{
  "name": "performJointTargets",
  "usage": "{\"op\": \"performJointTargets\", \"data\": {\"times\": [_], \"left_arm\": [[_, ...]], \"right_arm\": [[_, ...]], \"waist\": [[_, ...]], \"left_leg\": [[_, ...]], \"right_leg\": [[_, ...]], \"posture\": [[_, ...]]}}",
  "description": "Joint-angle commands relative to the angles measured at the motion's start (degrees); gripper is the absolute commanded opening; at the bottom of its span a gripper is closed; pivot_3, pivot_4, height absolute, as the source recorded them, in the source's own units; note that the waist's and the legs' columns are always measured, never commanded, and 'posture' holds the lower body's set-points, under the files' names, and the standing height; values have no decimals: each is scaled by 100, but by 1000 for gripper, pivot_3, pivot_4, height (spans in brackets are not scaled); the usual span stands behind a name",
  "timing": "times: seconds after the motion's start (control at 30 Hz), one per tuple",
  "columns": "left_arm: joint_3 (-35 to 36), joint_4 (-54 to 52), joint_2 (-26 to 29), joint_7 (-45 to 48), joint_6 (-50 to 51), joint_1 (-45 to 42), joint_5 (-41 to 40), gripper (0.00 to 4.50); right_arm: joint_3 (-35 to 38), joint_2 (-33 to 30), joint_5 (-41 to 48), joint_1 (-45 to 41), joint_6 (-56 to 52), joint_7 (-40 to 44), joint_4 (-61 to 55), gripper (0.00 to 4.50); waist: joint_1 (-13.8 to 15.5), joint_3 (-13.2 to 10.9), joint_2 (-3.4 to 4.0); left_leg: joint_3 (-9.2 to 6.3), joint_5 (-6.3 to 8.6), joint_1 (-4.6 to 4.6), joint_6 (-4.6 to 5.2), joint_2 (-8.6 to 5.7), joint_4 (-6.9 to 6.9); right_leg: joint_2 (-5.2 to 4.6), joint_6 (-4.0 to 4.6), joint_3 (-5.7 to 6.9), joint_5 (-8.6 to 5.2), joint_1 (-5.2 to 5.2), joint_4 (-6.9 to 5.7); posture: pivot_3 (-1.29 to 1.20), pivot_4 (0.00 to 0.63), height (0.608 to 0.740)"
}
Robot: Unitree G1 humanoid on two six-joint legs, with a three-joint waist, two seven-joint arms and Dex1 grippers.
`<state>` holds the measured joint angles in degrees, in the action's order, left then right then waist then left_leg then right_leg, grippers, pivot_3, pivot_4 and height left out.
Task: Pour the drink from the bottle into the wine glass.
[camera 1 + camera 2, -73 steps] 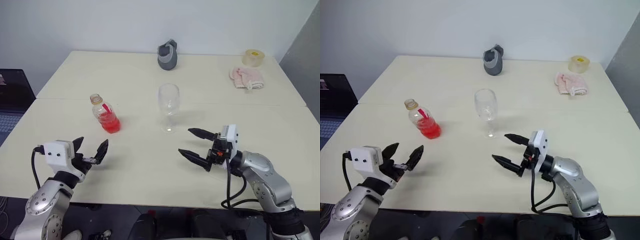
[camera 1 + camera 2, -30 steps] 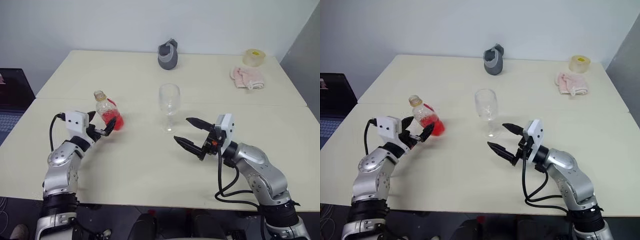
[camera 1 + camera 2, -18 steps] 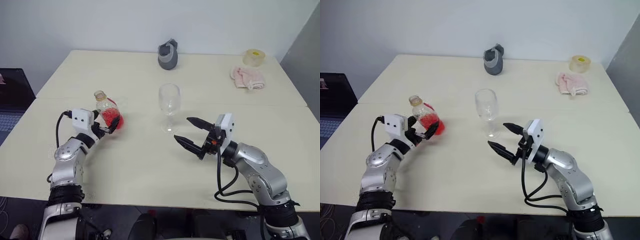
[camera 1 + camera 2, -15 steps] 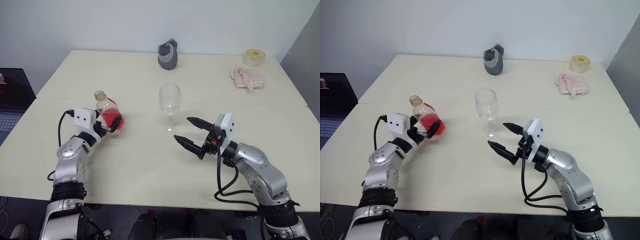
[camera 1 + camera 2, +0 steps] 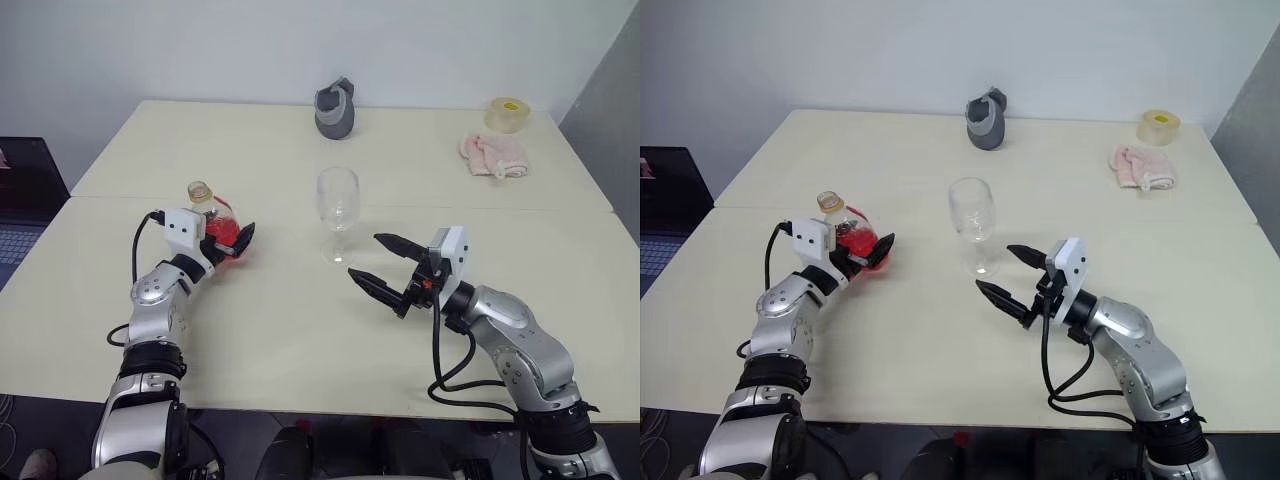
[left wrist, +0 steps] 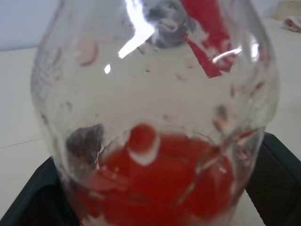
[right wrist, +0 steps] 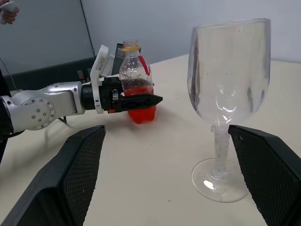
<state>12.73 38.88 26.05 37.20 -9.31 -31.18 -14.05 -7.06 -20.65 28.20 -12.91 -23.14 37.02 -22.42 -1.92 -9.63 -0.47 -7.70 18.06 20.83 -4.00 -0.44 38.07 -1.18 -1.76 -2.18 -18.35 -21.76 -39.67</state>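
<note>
from the head view, the left hand (image 5: pixel 232 237) has its fingers spread around the bottle (image 5: pixel 212 225) standing on the bench (image 5: pixel 300 330), not visibly clamped; the right hand (image 5: pixel 385 268) gapes empty just before the wine glass (image 5: pixel 337 212). the left wrist view shows red drink (image 6: pixel 155 188) low in the bottle. the right wrist view shows the glass upright.

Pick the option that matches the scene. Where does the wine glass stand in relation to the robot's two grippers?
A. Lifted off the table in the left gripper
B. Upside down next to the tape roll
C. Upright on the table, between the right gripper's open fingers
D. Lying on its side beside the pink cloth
C. In the right wrist view the wine glass stands upright on its foot on the table, with the right gripper open towards it and its fingers either side, not touching.
</note>
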Motion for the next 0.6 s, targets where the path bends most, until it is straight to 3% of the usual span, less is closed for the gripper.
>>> {"op": "performJointTargets", "data": {"times": [0.03,0.13,0.33,0.6], "left_arm": [[68,-3,122,122,-131,-134,-49,3351],[105,17,161,151,-127,-153,-62,2662],[123,-118,175,148,-80,-97,-95,1713],[118,-1128,377,169,391,314,-160,1379]], "right_arm": [[-1,12,4,-8,-3,-37,-301,4500],[-15,31,-3,-18,4,-52,-286,4500],[-57,54,-8,-49,24,-67,-245,4500],[-36,3,-65,-143,13,-100,-222,4500]], "waist": [[-1,0,0],[-3,0,0],[-3,0,0],[-15,0,0]], "left_leg": [[0,0,0,0,0,0],[0,0,0,0,-1,0],[1,0,0,0,0,1],[3,0,2,0,3,0]], "right_leg": [[0,0,0,0,0,-1],[0,0,0,0,-1,-2],[0,0,-1,0,-3,-6],[0,0,-5,0,-9,-8]], "posture": [[0,150,740],[0,150,740],[0,150,740],[0,150,740]]}}
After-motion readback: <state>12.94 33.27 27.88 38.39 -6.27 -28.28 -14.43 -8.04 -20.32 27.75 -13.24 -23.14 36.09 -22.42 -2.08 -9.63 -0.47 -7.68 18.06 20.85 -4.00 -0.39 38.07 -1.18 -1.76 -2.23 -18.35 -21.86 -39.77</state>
